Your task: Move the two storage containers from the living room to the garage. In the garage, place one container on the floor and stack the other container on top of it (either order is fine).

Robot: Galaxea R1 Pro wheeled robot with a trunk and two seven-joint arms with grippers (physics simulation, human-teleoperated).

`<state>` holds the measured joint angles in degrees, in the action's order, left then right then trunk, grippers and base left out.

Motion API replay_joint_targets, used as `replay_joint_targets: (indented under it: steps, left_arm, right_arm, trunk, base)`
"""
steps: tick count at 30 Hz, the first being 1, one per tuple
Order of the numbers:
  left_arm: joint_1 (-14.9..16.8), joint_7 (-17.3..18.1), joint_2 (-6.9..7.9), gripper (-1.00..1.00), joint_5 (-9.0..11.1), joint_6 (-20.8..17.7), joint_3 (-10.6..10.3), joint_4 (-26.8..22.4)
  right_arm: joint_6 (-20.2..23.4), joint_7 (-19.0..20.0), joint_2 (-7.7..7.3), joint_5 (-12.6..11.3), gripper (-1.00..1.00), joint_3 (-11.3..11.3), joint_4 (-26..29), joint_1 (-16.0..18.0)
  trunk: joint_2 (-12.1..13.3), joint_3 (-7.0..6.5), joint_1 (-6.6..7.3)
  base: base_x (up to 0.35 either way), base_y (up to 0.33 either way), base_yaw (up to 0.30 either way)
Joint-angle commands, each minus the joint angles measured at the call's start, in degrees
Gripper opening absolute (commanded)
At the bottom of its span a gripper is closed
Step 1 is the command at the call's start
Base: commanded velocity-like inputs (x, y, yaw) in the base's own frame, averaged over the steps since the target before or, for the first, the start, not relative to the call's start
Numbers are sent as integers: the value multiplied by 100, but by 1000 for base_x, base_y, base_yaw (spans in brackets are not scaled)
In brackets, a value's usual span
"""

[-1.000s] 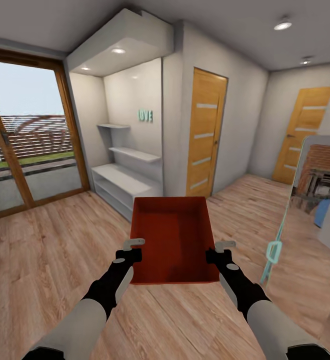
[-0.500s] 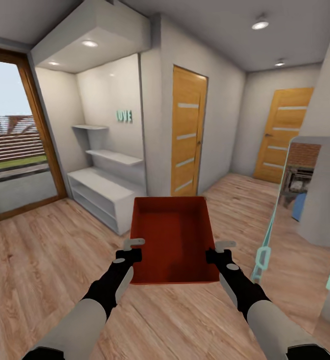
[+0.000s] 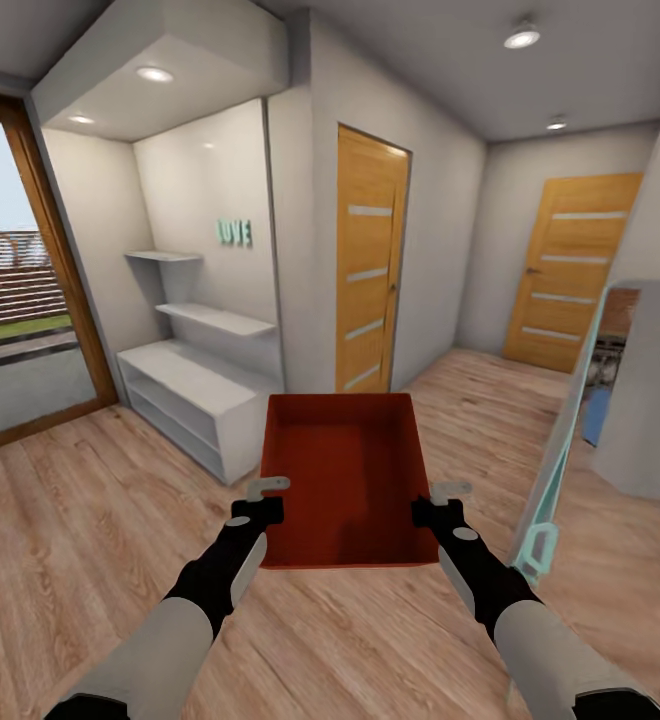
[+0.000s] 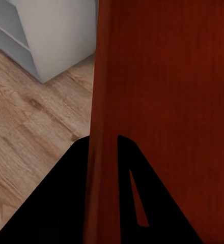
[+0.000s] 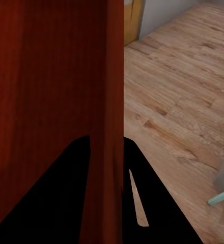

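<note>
An orange-red open-top storage container [image 3: 342,470] hangs level in front of me above the light wood plank floor, held by both arms. My left gripper [image 3: 267,490] is shut on its left wall, my right gripper [image 3: 448,492] on its right wall. In the left wrist view the left gripper [image 4: 103,145] has dark fingers on either side of the container wall [image 4: 104,76]. The right gripper [image 5: 106,145] pinches the container wall [image 5: 112,66] the same way in the right wrist view. The bin is empty inside.
A white shelf unit [image 3: 195,395] stands in an alcove ahead to the left, beside a wood-framed glass door [image 3: 30,290]. Two wooden doors [image 3: 368,262] [image 3: 568,270] lie ahead. A tall mirror with a teal frame [image 3: 570,430] leans at the right.
The whole view has swung to the right: alcove, glass door and wooden doors slid leftward in the picture. The container and both grippers kept their places relative to me.
</note>
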<state>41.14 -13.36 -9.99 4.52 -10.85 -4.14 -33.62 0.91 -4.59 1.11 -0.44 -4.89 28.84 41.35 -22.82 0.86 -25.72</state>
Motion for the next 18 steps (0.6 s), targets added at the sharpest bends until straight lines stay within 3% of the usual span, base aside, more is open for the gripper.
replay_joint_targets:
  steps: [1, 18]
  left_arm:
    - [-1, -61, -1, -100, 85, -31, -17, 5]
    - [-1, -61, -1, -100, 85, -31, -17, 2]
  right_arm:
    - [8, -15, 3, 18, -100, 15, 34, 5]
    - [2, -15, 0, 18, -100, 23, 34, 5]
  trunk:
    - [-9, 9, -6]
    - [-9, 9, -6]
  base:
    - [323, 0, 0]
    - [323, 0, 0]
